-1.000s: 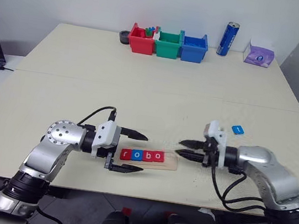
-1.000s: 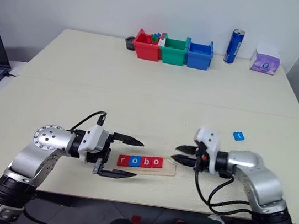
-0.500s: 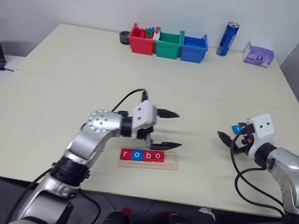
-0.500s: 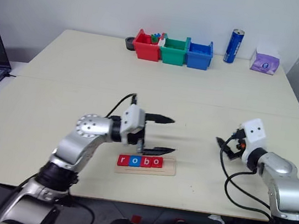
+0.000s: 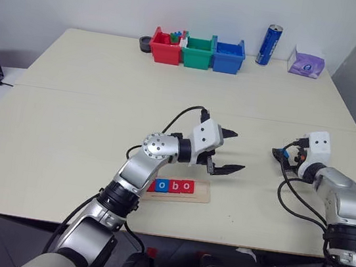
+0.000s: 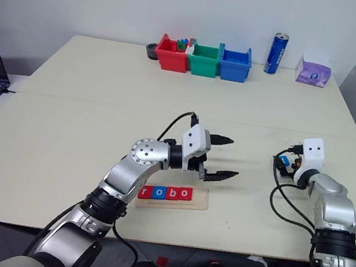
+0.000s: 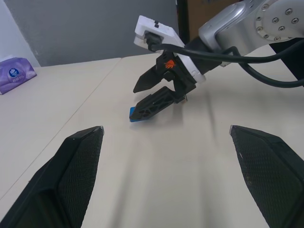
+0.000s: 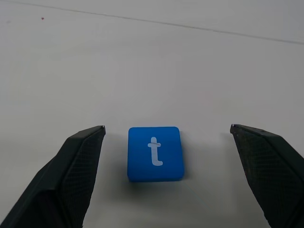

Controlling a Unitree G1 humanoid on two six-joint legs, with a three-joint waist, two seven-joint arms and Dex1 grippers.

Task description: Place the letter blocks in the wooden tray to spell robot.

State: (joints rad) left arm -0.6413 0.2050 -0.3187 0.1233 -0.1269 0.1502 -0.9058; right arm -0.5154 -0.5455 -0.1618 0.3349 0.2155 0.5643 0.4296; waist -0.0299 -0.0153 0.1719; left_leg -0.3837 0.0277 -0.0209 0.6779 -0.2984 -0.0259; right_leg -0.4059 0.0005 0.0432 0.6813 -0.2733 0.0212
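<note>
Wooden tray lies at the table's near edge, holding red and blue blocks; "o b o" reads, the first is behind the left arm. Left gripper, fingers spread wide and empty, hovers at the tray's 1 o'clock. Right gripper, fingers apart, brackets the blue t block (not touching), at the tray's 2 o'clock.
</note>
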